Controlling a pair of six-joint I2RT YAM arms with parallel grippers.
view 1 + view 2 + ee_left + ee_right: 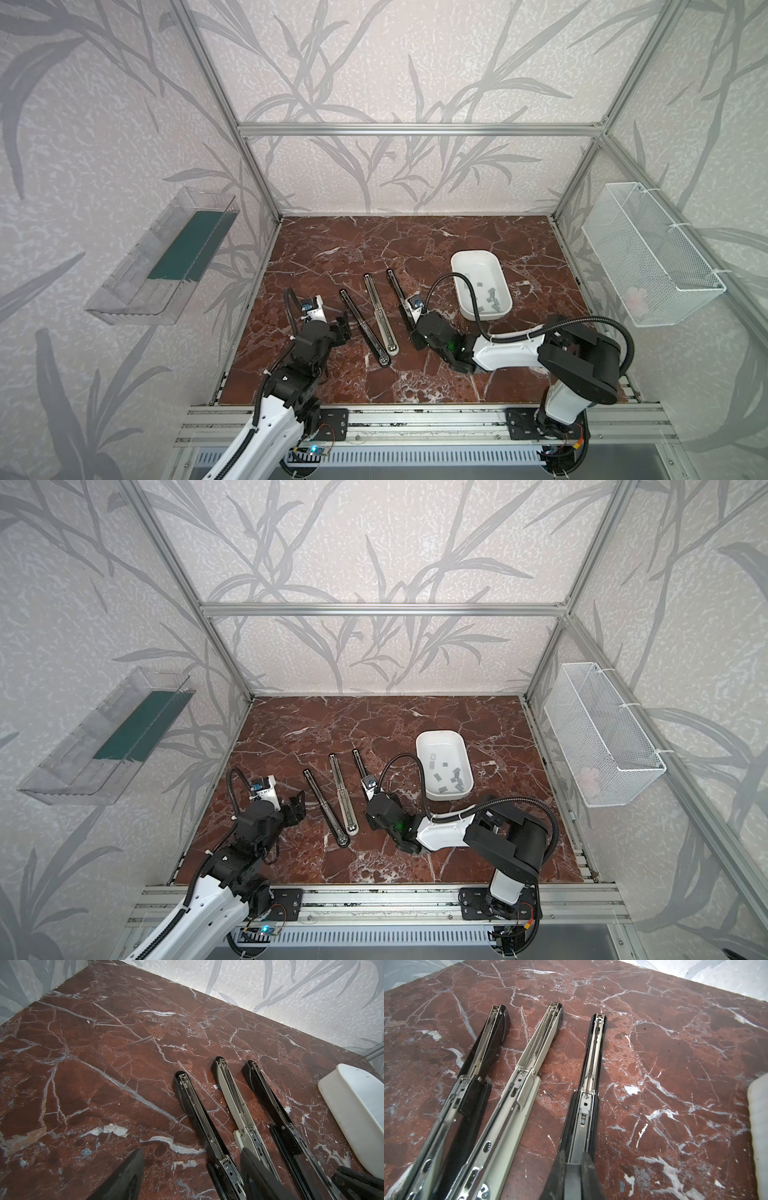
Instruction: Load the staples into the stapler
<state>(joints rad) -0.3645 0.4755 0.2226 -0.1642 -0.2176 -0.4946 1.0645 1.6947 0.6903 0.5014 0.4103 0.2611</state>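
Three staplers are lying opened out flat, side by side, near the middle of the red marble tabletop [332, 249]. Their heads are pointing toward the far wall. They are a left black stapler [360, 322], a white stapler [377, 309] and a right black stapler [593, 1064].

The right gripper [573, 1155] is pressing its jaws tight against both sides of the right black stapler's near part, pinning it on the marble. In the right wrist view, the stapler's metal magazine channel is lying open and running away from the fingers.

The left gripper [343, 325] is hanging just left of the left black stapler, with its jaws spread wide and nothing between them.

The staples [451, 779] are lying loose as several small grey strips in the near half of a white plastic tub [424, 746]. The tub is sitting on the table just right of the right black stapler, apart from both grippers.
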